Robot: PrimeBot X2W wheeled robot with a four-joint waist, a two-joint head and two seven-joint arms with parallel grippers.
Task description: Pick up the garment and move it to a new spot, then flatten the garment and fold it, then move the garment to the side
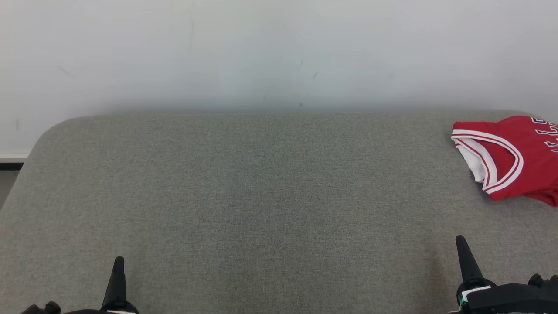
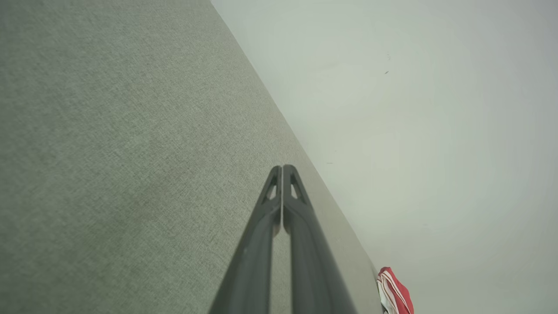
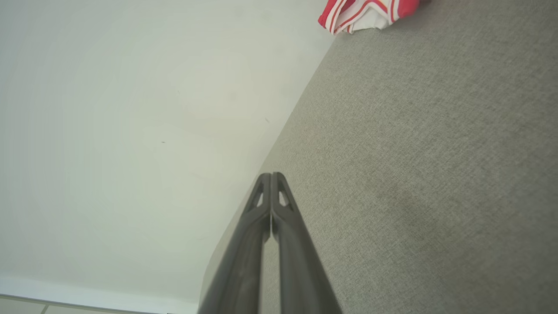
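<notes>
The garment (image 1: 518, 155) is a red jersey with white and red striped trim, lying folded at the far right of the grey fabric surface (image 1: 261, 196), partly cut off by the head view's right edge. A corner of the garment (image 2: 394, 293) shows low in the left wrist view, and the garment (image 3: 368, 13) appears at the top of the right wrist view. My left gripper (image 1: 118, 261) rests near the front left, shut and empty, its fingers (image 2: 282, 170) pressed together. My right gripper (image 1: 460, 240) sits at the front right, shut and empty, tips (image 3: 271, 176) touching, well short of the jersey.
A pale wall (image 1: 279, 52) rises directly behind the grey surface's far edge. The surface's left corner is rounded (image 1: 48, 131), with a strip of floor and skirting (image 1: 11, 163) beyond it.
</notes>
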